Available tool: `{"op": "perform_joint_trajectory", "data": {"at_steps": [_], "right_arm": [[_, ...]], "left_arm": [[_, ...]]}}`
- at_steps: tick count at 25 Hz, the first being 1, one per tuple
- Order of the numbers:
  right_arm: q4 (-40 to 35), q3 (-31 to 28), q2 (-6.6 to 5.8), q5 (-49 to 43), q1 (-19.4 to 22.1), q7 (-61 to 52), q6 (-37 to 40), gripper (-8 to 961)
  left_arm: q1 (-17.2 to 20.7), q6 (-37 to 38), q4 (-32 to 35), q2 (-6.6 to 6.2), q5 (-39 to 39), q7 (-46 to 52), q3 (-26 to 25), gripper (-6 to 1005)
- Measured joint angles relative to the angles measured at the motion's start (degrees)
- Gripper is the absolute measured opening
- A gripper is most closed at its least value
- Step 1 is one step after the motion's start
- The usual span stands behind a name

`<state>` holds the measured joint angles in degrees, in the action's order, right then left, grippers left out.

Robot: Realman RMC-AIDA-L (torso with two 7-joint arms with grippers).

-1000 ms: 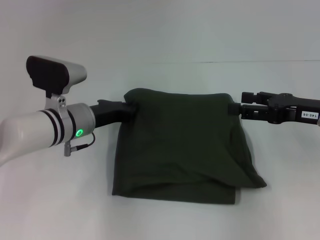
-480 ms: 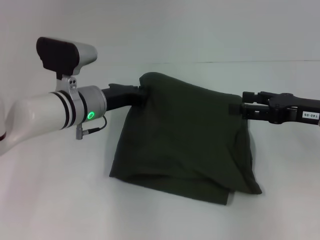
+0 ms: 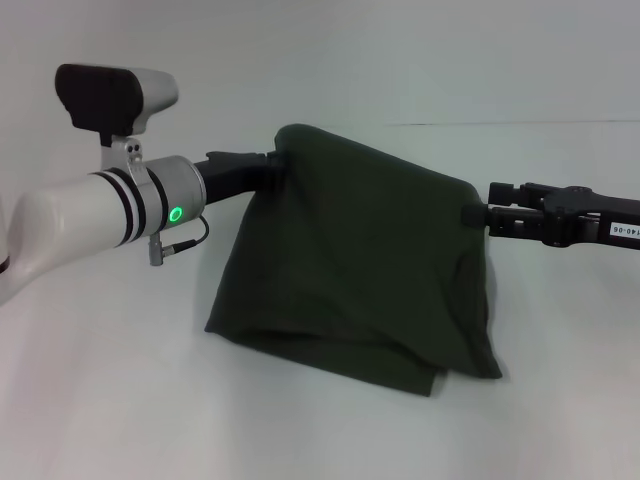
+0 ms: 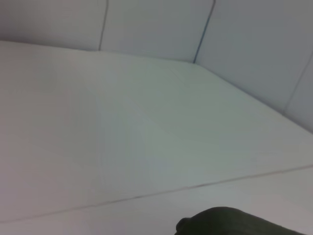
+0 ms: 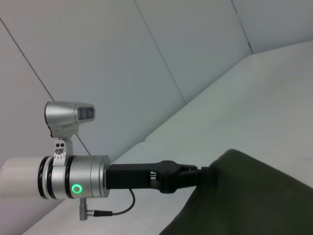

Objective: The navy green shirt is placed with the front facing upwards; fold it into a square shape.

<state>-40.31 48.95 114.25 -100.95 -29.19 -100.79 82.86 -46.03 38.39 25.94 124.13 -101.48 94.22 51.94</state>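
Observation:
The navy green shirt (image 3: 360,270) hangs doubled over between my two grippers, its plain green side toward me and no lettering showing. My left gripper (image 3: 275,163) is shut on the upper left corner, which is held higher than the other. At the upper right corner my right gripper (image 3: 470,215) is open at the cloth, lower down. The shirt's lower folded edge sags to the white table (image 3: 120,400) or just above it. The right wrist view shows the left gripper (image 5: 204,172) biting the shirt (image 5: 254,200). A sliver of shirt (image 4: 234,223) shows in the left wrist view.
A white table stretches all round the shirt, with pale wall panels (image 4: 156,24) behind its far edge. The left arm's silver wrist with its green light (image 3: 176,214) and its camera housing (image 3: 110,95) reach in from the left.
The left gripper has risen and carried its corner up, so the top edge now slopes down to the right. The hanging bottom edge has swung left and lifted a little. The right gripper has barely moved.

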Motion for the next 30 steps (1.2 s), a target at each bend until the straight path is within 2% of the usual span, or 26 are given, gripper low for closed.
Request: {"op": "perform_joint_trajectory", "data": {"at_steps": [7,15,21,30], "right_arm": [[0.0,0.0,0.00,0.0,-0.2,-0.3,-0.3,922],[0.3,0.4,-0.19,-0.7,-1.0,-3.4,-0.3,920],[0.4,0.2,-1.47,-5.1,-1.8,-12.3,-0.2,919],[3.2,0.0,-4.28,-11.9,-1.8,-26.9,2.0,917]], "left_arm": [[1.0,-0.4,-0.2,-0.12,2.2,0.5,-2.4,39],[3.4,-0.9,0.3,-0.24,2.7,5.5,-3.9,38],[5.4,-0.5,1.6,-0.16,3.1,7.5,-3.9,39],[6.1,-0.3,1.6,-0.16,3.8,7.5,-3.4,39]]}}
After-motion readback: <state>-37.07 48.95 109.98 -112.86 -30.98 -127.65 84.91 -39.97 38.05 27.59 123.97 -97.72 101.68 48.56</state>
